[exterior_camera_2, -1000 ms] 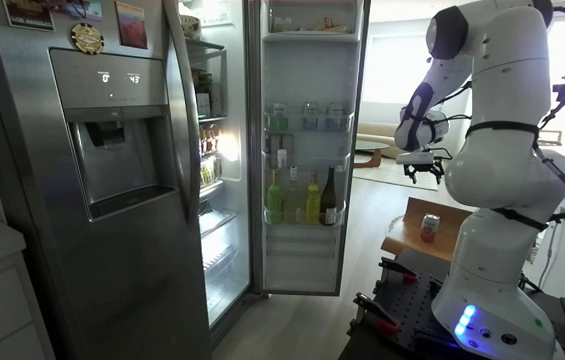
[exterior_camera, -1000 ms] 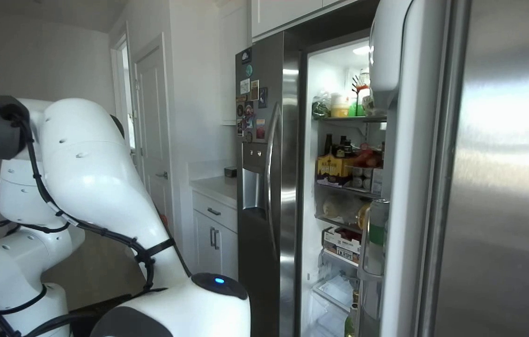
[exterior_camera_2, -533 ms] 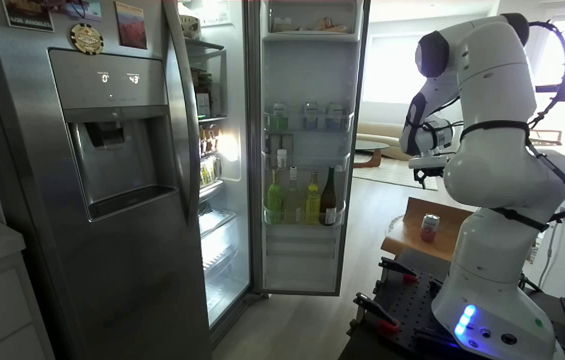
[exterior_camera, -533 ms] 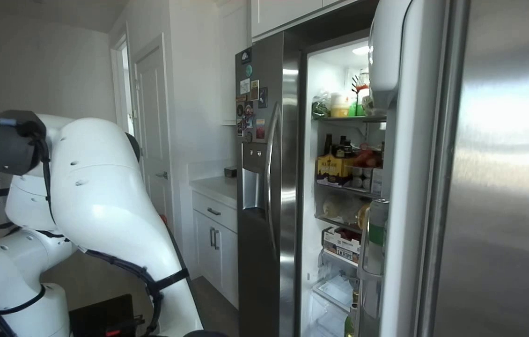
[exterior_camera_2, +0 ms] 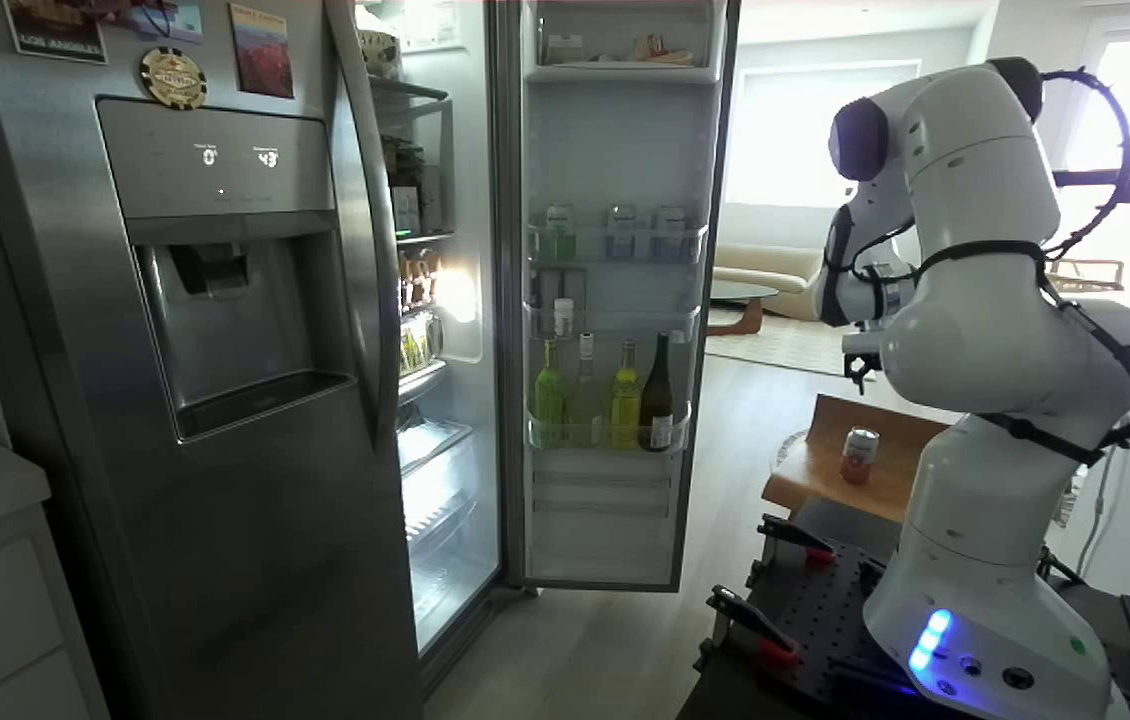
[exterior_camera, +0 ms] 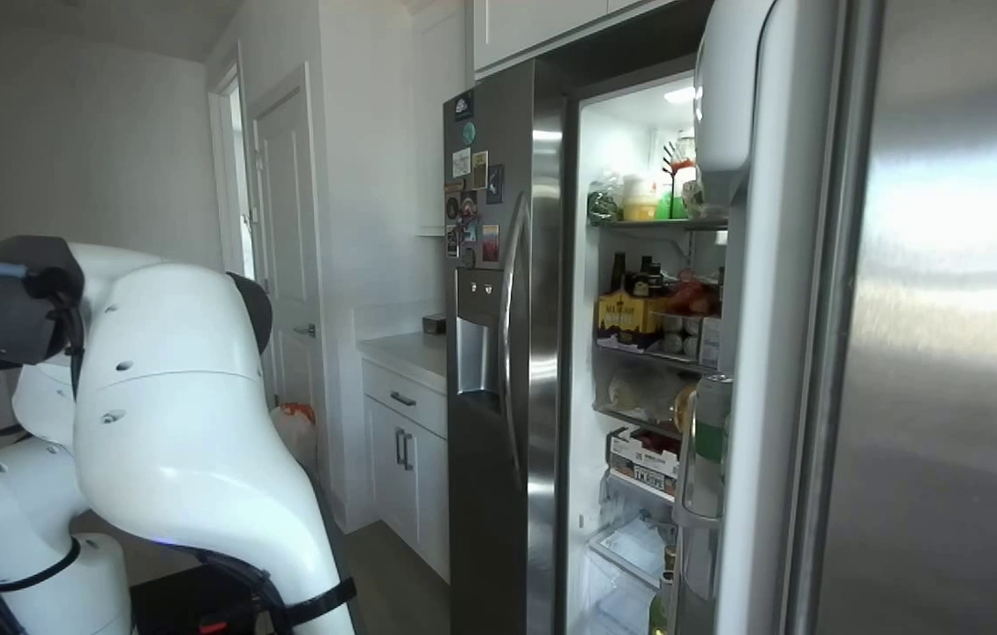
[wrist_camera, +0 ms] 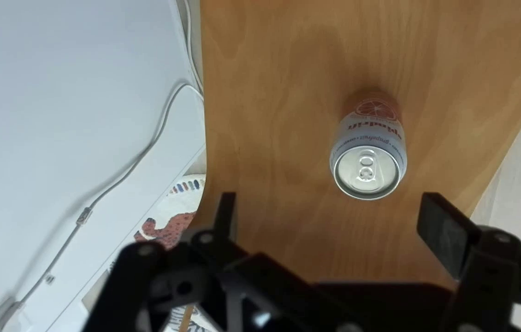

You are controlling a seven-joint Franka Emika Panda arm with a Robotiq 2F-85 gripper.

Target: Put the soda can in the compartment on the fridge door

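The soda can (exterior_camera_2: pixel 858 458), red with a silvery lid, stands upright on a curved wooden seat, below my gripper (exterior_camera_2: pixel 860 380) in an exterior view. In the wrist view the can (wrist_camera: pixel 371 133) shows ahead of my open gripper (wrist_camera: pixel 327 216), its lid facing the camera. The jaws stand wide apart with nothing between them, and the can lies nearer the right finger. The fridge door (exterior_camera_2: pixel 625 150) stands open, its inner side facing the camera in an exterior view; its steel outside (exterior_camera: pixel 948 353) shows in an exterior view. A door compartment (exterior_camera_2: pixel 645 255) holds 3 cans.
The wooden seat (exterior_camera_2: pixel 805 470) has a raised back. Bottles (exterior_camera_2: pixel 660 400) stand in a lower door bin. The steel door with dispenser (exterior_camera_2: pixel 245 500) is at the left. A black mounting board (exterior_camera_2: pixel 805 610) with clamps carries the arm base. A white cable (wrist_camera: pixel 140 152) lies beside the seat.
The arm has lowered and my gripper has moved down and slightly to the right in an exterior view, closer above the can. The can and fridge door have not moved.
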